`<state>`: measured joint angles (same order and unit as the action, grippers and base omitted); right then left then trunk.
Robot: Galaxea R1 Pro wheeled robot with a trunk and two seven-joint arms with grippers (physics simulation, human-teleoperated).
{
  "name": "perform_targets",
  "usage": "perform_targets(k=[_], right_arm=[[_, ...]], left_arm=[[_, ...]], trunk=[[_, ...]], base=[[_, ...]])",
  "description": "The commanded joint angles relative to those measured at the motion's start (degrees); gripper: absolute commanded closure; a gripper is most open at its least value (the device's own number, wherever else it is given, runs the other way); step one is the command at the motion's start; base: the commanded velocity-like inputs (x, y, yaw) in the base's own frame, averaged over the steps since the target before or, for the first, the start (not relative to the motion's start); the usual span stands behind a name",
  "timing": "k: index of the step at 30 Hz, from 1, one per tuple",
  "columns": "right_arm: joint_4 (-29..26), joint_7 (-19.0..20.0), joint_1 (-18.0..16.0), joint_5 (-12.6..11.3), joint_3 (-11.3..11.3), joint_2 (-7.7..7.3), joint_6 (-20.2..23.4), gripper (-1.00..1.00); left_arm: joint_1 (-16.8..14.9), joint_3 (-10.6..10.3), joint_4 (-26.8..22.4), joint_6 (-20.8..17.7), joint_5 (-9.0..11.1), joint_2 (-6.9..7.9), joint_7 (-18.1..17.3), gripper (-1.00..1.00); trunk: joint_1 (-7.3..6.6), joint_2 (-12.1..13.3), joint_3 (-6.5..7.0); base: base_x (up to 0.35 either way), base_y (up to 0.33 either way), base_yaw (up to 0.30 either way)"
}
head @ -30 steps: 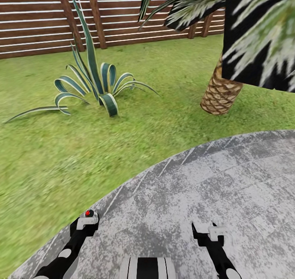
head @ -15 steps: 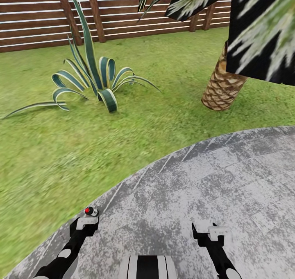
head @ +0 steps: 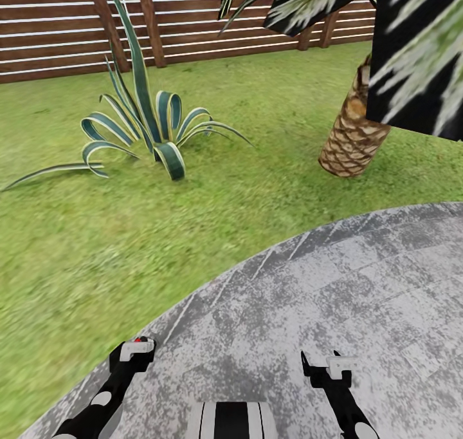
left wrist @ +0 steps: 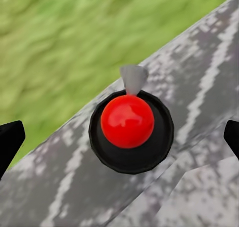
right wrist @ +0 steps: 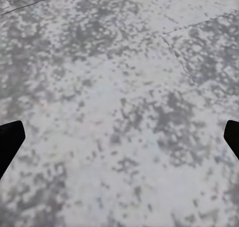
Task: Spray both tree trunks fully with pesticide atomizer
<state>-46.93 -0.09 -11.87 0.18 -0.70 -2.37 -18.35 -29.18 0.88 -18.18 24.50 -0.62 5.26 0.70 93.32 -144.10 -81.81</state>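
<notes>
The pesticide atomizer point(left wrist: 127, 121) stands upright on the grey paving near its curved edge; I look down on its red tip and round black body. My left gripper point(left wrist: 119, 139) hangs open directly over it, one black fingertip point(left wrist: 10, 139) on each side, well apart from the bottle. From the head camera only a sliver of red marks the atomizer point(head: 136, 340), tucked under the left gripper point(head: 136, 345). My right gripper point(head: 319, 356) is open above bare stone point(right wrist: 119, 87) with nothing between its fingers. The two mottled tree trunks are out of view.
Lawn point(head: 96, 246) lies beyond the paved circle point(head: 334, 284). A striped-leaf plant point(head: 151, 130) grows ahead left, and a palm with a scaly brown trunk point(head: 352, 140) stands ahead right, its fronds overhanging. A brown slat fence point(head: 64, 27) closes the back.
The whole view has shifted a little with the robot. The atomizer, earlier just beyond the left gripper's tip, now sits under it and is nearly hidden from the head camera.
</notes>
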Motion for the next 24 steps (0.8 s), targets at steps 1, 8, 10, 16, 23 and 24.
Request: perform_targets(k=[1, 8, 10, 16, 23, 24], right_arm=[[0.00, 0.00, 0.00, 0.00, 0.00, 0.00, -0.01, -1.00], [0.00, 0.00, 0.00, 0.02, 0.00, 0.00, -0.01, -1.00], [0.00, 0.00, 0.00, 0.01, 0.00, 0.00, -0.02, -1.00], [0.07, 0.00, 0.00, 0.00, 0.00, 0.00, -0.01, -1.00], [0.05, 0.00, 0.00, 0.01, 0.00, 0.00, -0.02, -1.00], [0.03, 0.00, 0.00, 0.01, 0.00, 0.00, 0.00, -1.00]], left_arm=[[0.00, 0.00, 0.01, -0.03, 0.00, -0.03, 0.00, -1.00], [0.00, 0.00, 0.06, 0.02, 0.00, -0.15, 0.00, -1.00], [0.00, 0.00, 0.07, 0.03, 0.00, -0.16, 0.00, -1.00], [0.00, 0.00, 0.07, 0.11, 0.00, -0.16, 0.00, -1.00], [0.00, 0.00, 0.07, 0.11, 0.00, -0.16, 0.00, -1.00], [0.00, 0.00, 0.07, 0.11, 0.00, -0.16, 0.00, -1.00]], trunk=[[0.00, 0.00, 0.00], [0.00, 0.00, 0.00], [0.00, 0.00, 0.00], [0.00, 0.00, 0.00], [0.18, -0.09, -1.55], [0.18, -0.09, -1.55]], base=[[0.002, 0.001, 0.000], [0.000, 0.000, 0.000], [0.000, 0.000, 0.000], [0.000, 0.000, 0.000], [0.000, 0.000, 0.000], [0.000, 0.000, 0.000]])
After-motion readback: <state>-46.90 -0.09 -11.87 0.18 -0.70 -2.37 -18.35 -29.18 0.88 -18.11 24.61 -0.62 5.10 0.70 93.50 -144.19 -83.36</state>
